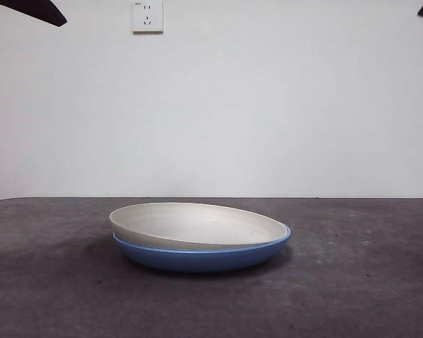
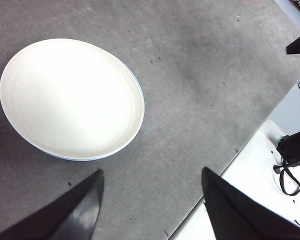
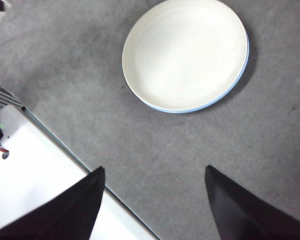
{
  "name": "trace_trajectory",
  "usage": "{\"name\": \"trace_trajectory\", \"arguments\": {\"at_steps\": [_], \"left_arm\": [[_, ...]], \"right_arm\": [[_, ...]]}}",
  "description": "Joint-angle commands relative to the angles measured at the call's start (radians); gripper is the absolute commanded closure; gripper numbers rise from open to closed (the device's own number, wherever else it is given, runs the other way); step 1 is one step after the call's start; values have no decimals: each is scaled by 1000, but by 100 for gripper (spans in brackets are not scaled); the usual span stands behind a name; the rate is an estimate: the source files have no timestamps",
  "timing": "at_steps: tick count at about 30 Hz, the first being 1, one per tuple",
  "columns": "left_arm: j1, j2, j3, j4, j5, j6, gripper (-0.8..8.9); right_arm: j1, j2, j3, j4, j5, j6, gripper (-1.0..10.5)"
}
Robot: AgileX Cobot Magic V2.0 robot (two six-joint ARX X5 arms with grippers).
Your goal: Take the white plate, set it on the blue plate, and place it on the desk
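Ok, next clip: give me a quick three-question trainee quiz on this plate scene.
1. True or false: the white plate sits level inside the blue plate.
2. Which is holding a plate? A) left gripper B) right gripper C) neither
3. What do the stacked plates rest on?

Key: 1. False, it sits tilted, one side raised. 2. C, both hang open, away from the plates. 3. The desk.

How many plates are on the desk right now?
2. The white plate sits tilted inside the blue plate, stacked mid-desk. Nothing suggests a third hidden underneath, though the stack could cover one.
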Motion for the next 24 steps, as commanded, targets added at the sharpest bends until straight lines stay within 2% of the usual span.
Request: {"name": "trace_trajectory", "arguments": {"at_steps": [1,9,11,13,14,24], "left_arm": [[-4,8,8,8,6,18,502],[-4,8,8,8,6,18,518],[-4,8,8,8,6,18,624],[-4,8,8,8,6,19,771],[-4,8,8,8,6,18,810],[-4,8,8,8,6,18,804]], "right_arm": [[6,-6,7,6,-1,-14,630],[6,-6,7,6,-1,-15,631],[6,-6,7,4,-1,-15,672],[6,-6,7,1,-1,-22,831],[6,-6,7,1,-1,-34,916],[6,-6,7,11,-1,-44,939]]}}
